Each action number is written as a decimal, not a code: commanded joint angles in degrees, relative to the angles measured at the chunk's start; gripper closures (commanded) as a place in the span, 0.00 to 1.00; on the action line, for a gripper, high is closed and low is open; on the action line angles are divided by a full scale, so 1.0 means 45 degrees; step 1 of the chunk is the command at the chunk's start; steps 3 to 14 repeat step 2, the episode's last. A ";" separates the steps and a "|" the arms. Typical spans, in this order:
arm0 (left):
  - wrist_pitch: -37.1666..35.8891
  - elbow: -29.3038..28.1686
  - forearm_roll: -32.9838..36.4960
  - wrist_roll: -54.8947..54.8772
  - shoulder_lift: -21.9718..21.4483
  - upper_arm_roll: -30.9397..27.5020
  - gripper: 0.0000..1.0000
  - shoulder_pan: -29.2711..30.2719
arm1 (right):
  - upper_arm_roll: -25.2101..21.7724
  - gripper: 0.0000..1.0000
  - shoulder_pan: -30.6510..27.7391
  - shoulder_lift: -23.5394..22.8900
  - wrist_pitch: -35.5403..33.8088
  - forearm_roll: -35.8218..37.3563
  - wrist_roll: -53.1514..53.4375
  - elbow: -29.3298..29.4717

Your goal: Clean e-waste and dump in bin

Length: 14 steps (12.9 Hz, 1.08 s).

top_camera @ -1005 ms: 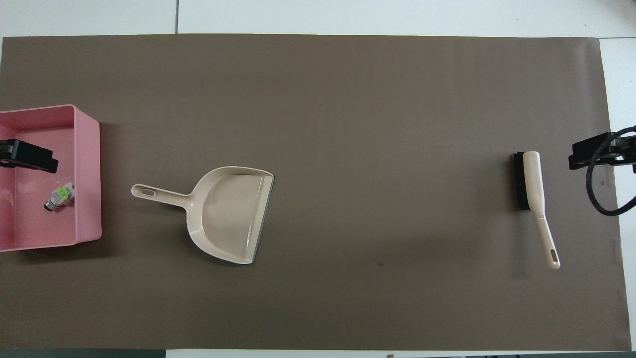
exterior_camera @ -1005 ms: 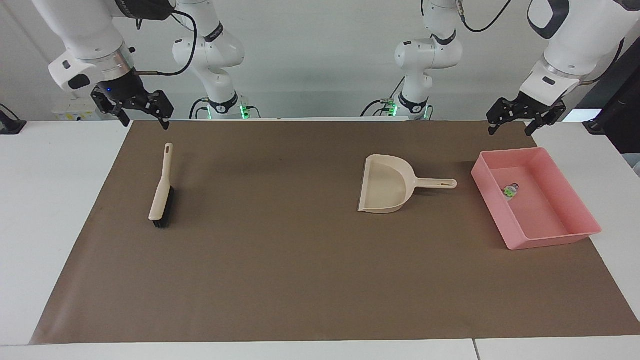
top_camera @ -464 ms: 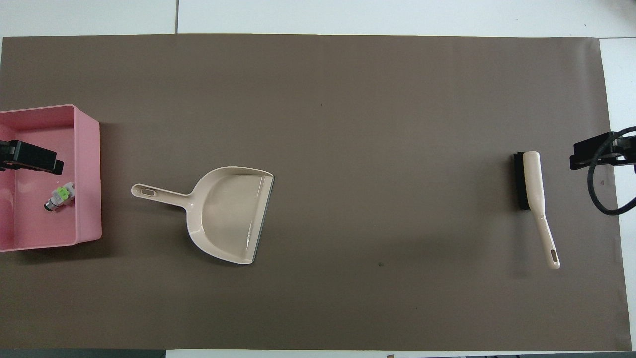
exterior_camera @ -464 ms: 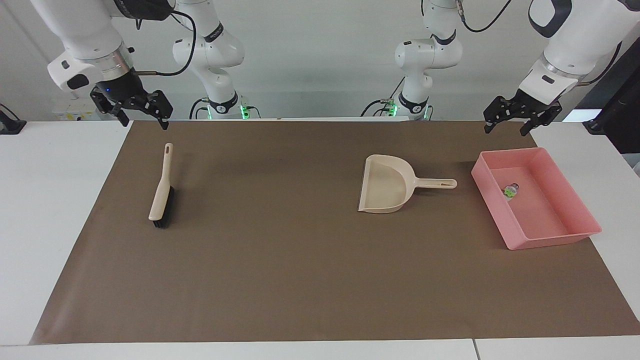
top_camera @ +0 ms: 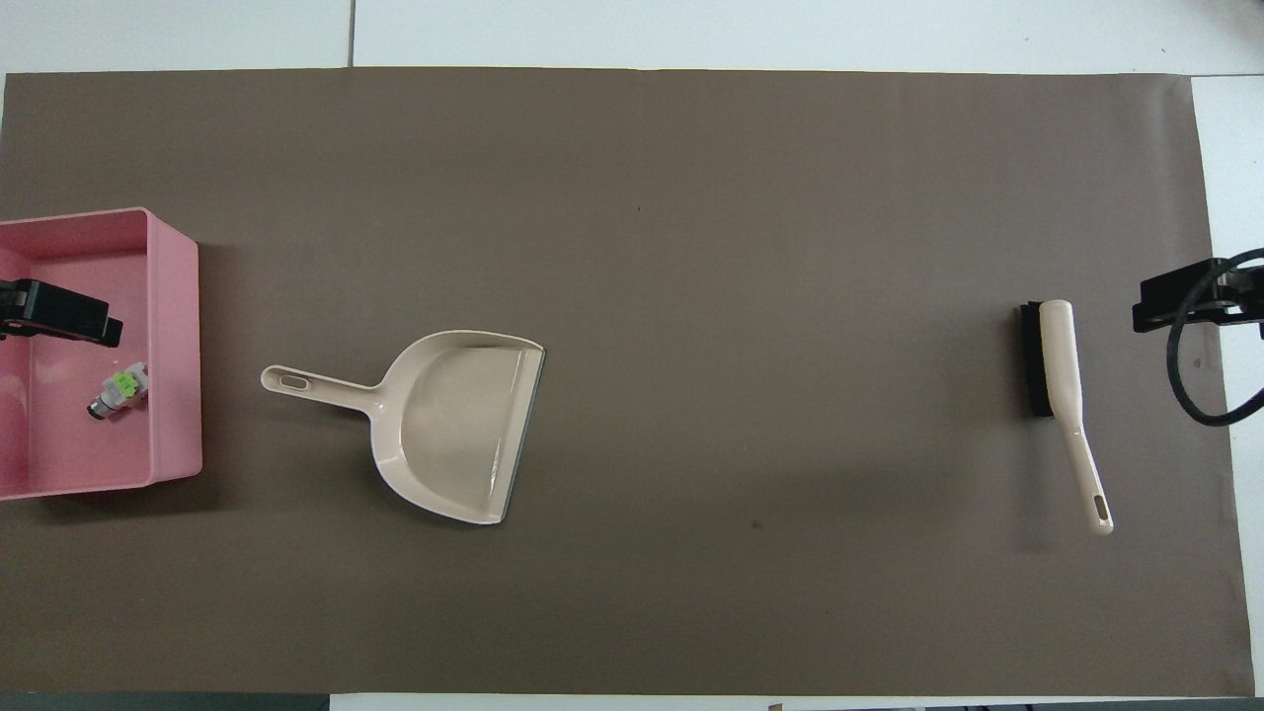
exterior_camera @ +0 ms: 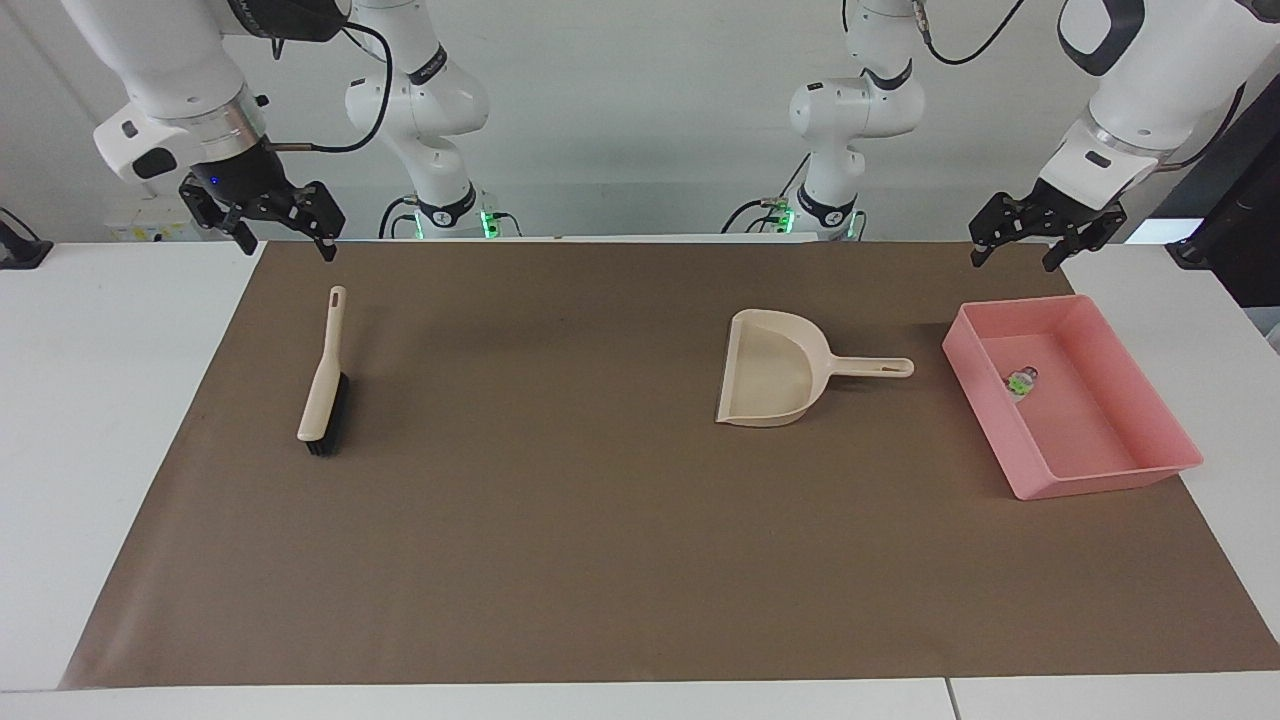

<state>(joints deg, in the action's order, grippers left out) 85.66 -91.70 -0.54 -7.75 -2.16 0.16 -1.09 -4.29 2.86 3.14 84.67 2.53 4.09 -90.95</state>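
E-waste [exterior_camera: 1021, 380], a thumb-sized white piece with bright green marks and a dark bit against it, lies inside the shallow pink rectangular plastic bin [exterior_camera: 1160, 462], near the bin's wall that faces the dustpan. Its long axis looks slanted to the bin walls, dark end toward the robots' edge in the overhead view. Bin sits at the left arm's end of the brown mat [exterior_camera: 600, 560]. Beige plastic dustpan [exterior_camera: 768, 380] lies flat beside the bin, handle pointing at it, mouth toward the mat's middle; looks empty, so the dump reads as done. Beige brush with black bristles [exterior_camera: 322, 385] lies at the right arm's end, handle toward the robots. Left gripper [exterior_camera: 1014, 252] hangs high over the bin, fingers apart, empty. Right gripper [exterior_camera: 286, 240] hangs high over the mat near the brush's bristle end, fingers apart, empty.
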 commanded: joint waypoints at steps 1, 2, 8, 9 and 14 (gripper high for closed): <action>-0.0011 -0.0149 0.0275 -0.0035 -0.0183 -0.0016 0.02 0.0028 | -0.0022 0.00 -0.0051 0.0065 0.0266 0.0083 -0.0147 -0.0220; 0.0008 -0.0149 0.0275 0.0043 -0.0183 -0.0016 0.02 -0.0011 | -0.0022 0.00 -0.0051 0.0065 0.0266 0.0083 -0.0127 -0.0220; 0.0008 -0.0149 0.0275 0.0043 -0.0183 -0.0016 0.02 -0.0011 | -0.0022 0.00 -0.0051 0.0065 0.0266 0.0083 -0.0127 -0.0220; 0.0008 -0.0149 0.0275 0.0043 -0.0183 -0.0016 0.02 -0.0011 | -0.0022 0.00 -0.0051 0.0065 0.0266 0.0083 -0.0127 -0.0220; 0.0008 -0.0149 0.0275 0.0043 -0.0183 -0.0016 0.02 -0.0011 | -0.0022 0.00 -0.0051 0.0065 0.0266 0.0083 -0.0127 -0.0220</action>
